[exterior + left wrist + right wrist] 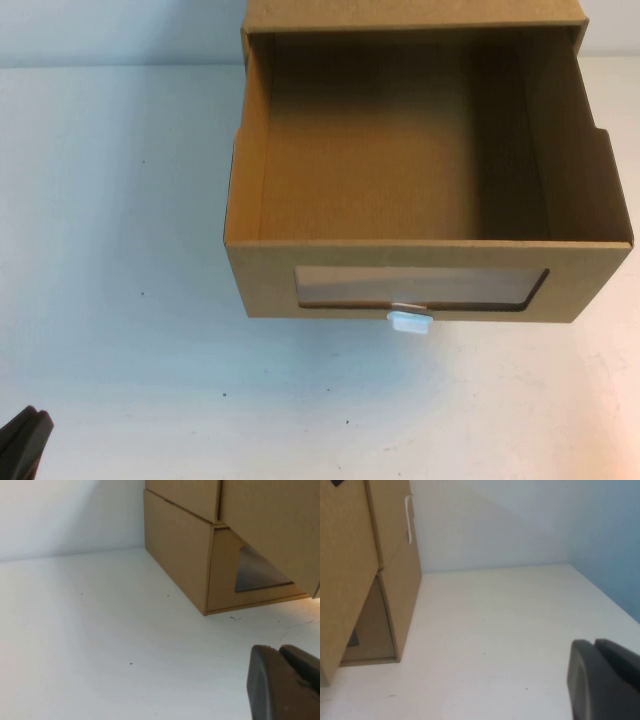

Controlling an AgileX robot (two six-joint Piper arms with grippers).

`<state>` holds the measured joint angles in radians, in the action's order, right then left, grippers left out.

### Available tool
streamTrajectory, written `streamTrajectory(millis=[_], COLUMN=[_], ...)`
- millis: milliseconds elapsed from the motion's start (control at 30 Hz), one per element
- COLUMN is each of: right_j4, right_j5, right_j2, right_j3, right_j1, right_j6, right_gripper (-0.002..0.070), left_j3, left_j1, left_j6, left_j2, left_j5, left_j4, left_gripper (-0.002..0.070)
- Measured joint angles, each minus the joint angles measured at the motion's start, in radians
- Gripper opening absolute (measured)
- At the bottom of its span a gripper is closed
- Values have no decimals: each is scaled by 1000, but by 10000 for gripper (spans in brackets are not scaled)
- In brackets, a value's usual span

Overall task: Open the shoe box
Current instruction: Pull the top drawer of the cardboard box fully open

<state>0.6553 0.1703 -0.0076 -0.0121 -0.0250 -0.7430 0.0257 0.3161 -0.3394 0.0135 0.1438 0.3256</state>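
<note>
1. The left hand (280, 652) hangs low over the counter (120, 200), to the near left of the shoe box (268, 282) and well apart from it. Its fingers are pressed together with nothing between them.
2. The shoe box stands on another, closed box toward the far side. It is the drawer kind: the outer sleeve (400, 12) sits at the back, and the drawer (250, 150) is slid well out of it toward the robot's side. Nothing shows inside the drawer.
3. On the drawer's front panel there is a clear window (420, 285). A small white pull tab (410, 319) sits at the window's lower edge, and neither hand touches it.
4. The right hand (596, 645) does not show in the high view. Its own wrist view places it off the box's right side, well apart from it and low over the counter, with its fingers closed on nothing.
5. Judged from how things lie, the opening looks done: the drawer is far enough out to bare its whole floor. Both hands are already clear of the box, so little or nothing seems left to do.
</note>
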Motion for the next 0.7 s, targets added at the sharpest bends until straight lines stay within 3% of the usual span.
streamTrajectory(millis=[433, 700], right_j4=[-35, -676], right_j5=[-3, 79], right_j2=[0, 0], right_j3=[2, 30], right_j1=[-26, -26], right_j6=[16, 711], right_gripper=[-13, -13], left_j3=[0, 0], left_j1=[0, 0], left_j6=[0, 0], left_j2=[0, 0], left_j5=[0, 0], left_j4=[0, 0], left_gripper=[-4, -4])
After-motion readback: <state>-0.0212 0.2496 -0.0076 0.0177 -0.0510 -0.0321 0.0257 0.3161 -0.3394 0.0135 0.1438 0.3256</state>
